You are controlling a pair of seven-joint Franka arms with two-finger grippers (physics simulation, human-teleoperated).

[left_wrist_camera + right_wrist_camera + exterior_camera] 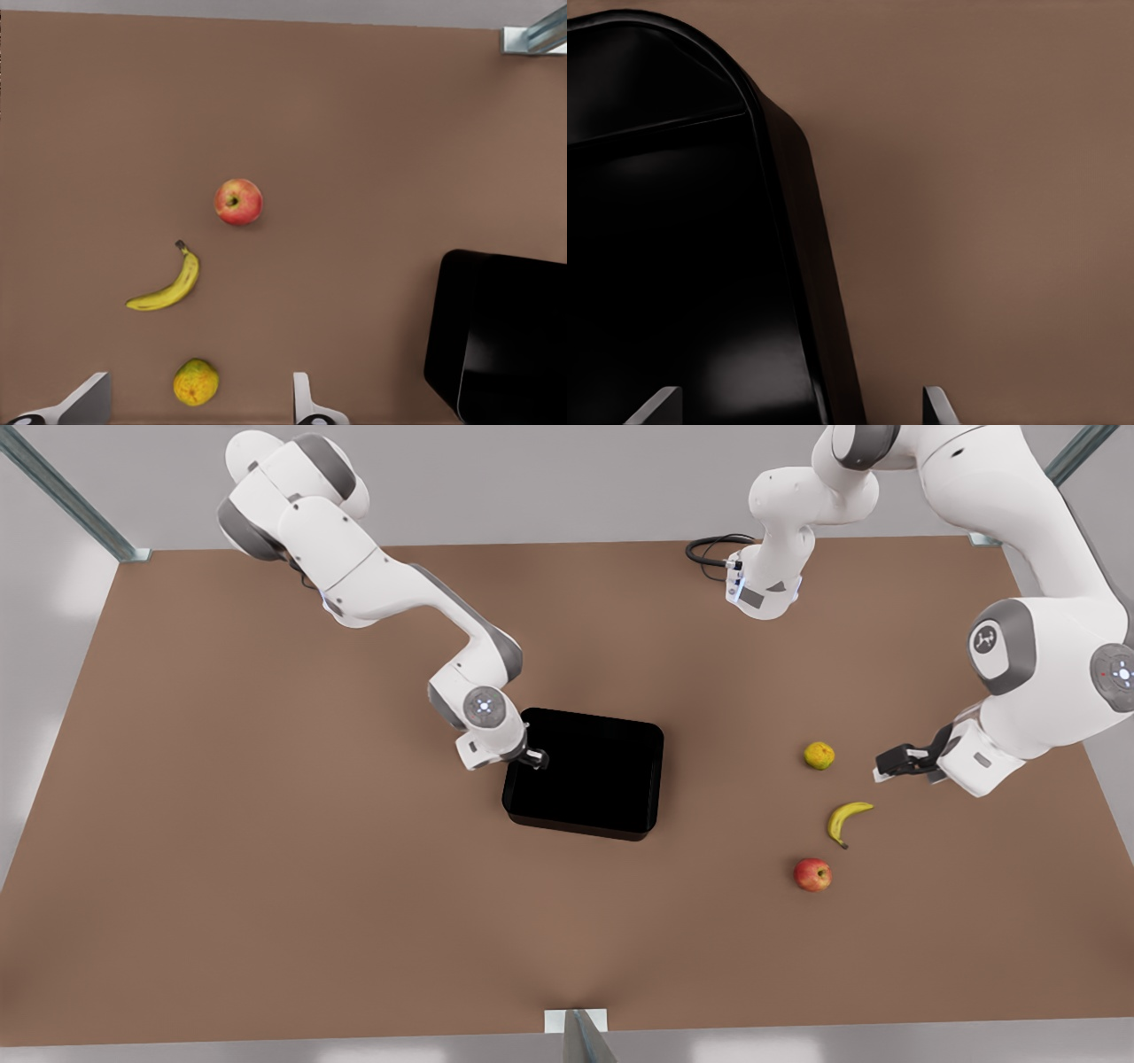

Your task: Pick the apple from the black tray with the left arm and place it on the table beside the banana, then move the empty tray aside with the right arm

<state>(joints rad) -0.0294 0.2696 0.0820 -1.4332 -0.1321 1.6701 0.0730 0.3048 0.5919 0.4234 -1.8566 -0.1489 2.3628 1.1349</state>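
The red apple (812,874) (238,201) lies on the brown table (266,824), just in front of the yellow banana (847,820) (167,285). The black tray (580,828) (496,345) (806,266) sits mid-table with nothing in it. My left gripper (890,766) (197,403) hovers open on the front view's right, behind the banana and beside a yellow-green fruit, holding nothing. Down at the tray's edge on the front view's left, my right gripper (534,759) (797,405) is open, with one finger on each side of the tray wall.
A yellow-green bumpy fruit (819,755) (196,382) lies behind the banana. A black cable (709,549) loops at the table's back edge. Metal frame posts (124,549) stand at the back corners, and a bracket (576,1020) sits at the front edge.
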